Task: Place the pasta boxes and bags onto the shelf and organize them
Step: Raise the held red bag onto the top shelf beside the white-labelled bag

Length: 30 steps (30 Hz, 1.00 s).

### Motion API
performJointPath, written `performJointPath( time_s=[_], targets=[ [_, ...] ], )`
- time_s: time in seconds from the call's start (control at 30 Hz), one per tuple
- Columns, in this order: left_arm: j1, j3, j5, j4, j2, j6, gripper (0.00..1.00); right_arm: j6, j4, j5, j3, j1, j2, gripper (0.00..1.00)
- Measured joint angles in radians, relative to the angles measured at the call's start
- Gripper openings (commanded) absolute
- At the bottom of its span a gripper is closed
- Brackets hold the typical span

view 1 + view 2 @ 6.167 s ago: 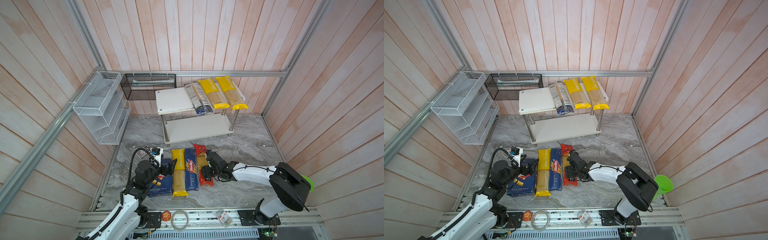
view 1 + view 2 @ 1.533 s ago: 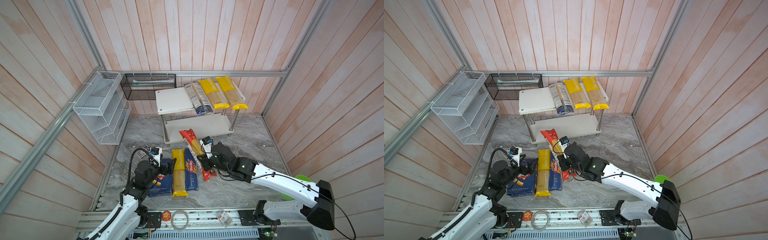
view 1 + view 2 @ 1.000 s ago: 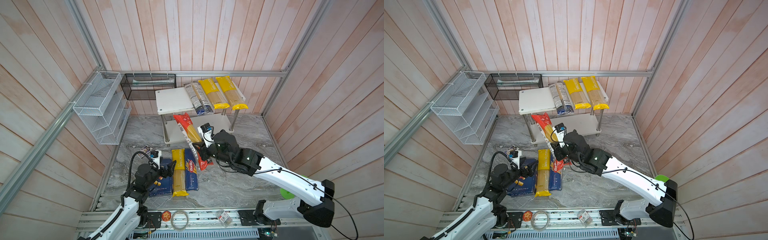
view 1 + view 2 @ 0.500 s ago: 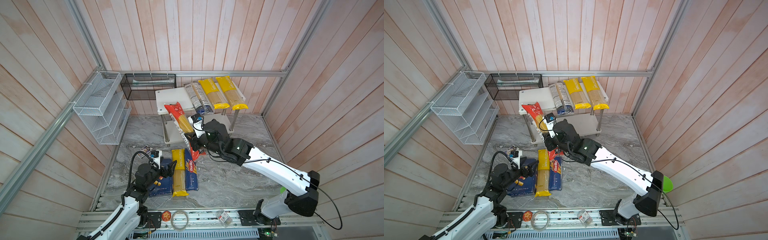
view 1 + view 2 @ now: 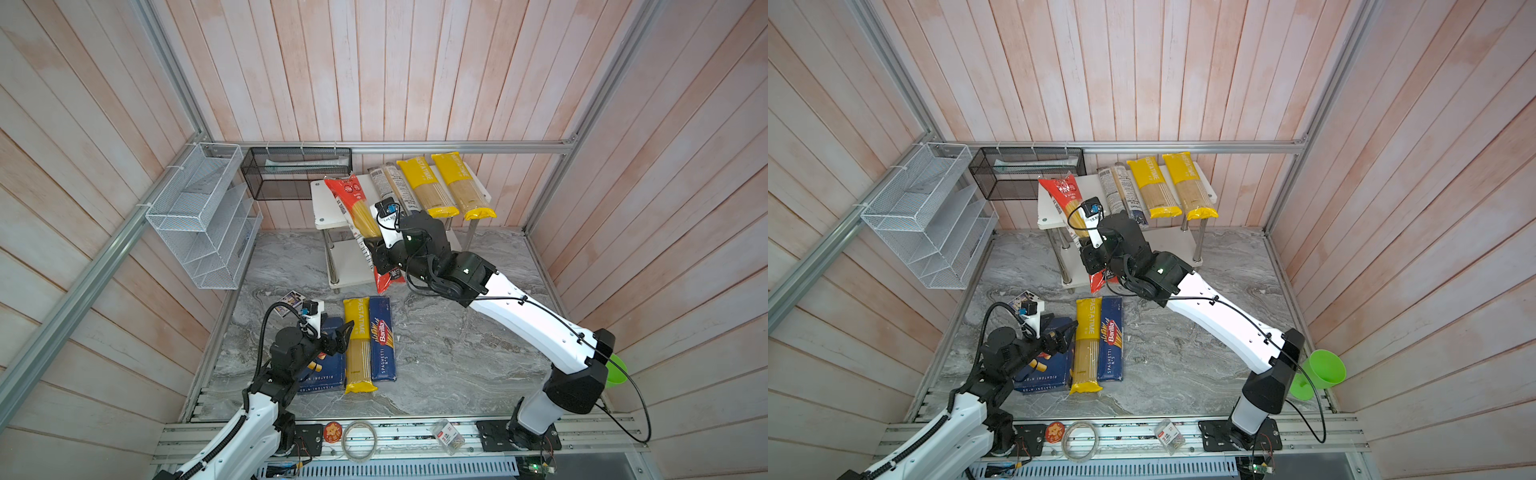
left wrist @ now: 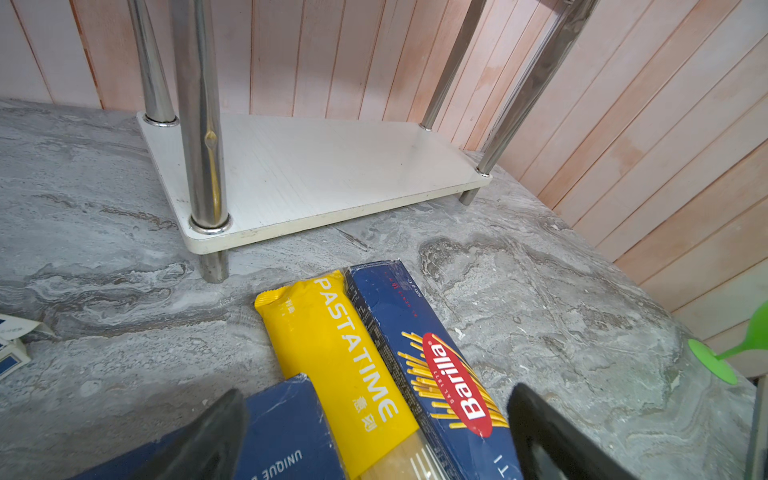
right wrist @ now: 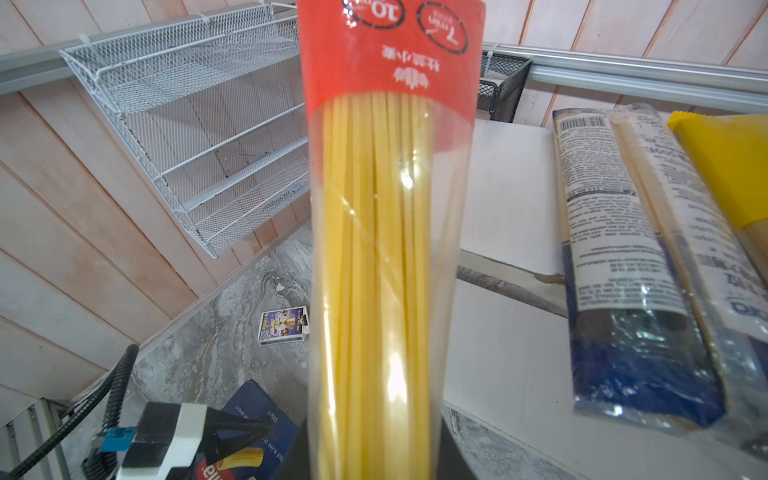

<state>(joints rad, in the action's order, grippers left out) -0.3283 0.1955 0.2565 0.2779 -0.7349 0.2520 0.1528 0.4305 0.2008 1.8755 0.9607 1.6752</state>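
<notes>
Right wrist view and both top views show the red clear-window spaghetti bag pinched in the right jaws. It is tilted over open room on the top board of the white two-tier chrome-post shelf, beside the blue-and-clear labelled bag. Both top views show its lower end overhanging the front edge. Left wrist view: left jaws spread above the yellow bag and dark blue spaghetti box on the grey marbled desk.

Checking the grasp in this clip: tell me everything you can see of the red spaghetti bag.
The red spaghetti bag is a long, narrow plastic pack: printed red ends, clear middle showing yellow strands. The right gripper clamps it below its middle, tilted, off the table. Its upper end is over the top board of the shelf; contact there is unclear.
</notes>
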Motion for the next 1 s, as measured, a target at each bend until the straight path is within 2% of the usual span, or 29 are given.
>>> performJointPath(
  time_s=[0.73,1.0],
  targets=[
    [0.000,0.000,0.004,0.006,-0.017,0.000,1.00,-0.019,0.085,-0.005,0.445,-0.079,0.322,0.22],
    [0.000,0.000,0.008,0.007,-0.017,0.000,1.00,-0.016,0.109,-0.022,0.512,-0.108,0.386,0.22]
  ],
)
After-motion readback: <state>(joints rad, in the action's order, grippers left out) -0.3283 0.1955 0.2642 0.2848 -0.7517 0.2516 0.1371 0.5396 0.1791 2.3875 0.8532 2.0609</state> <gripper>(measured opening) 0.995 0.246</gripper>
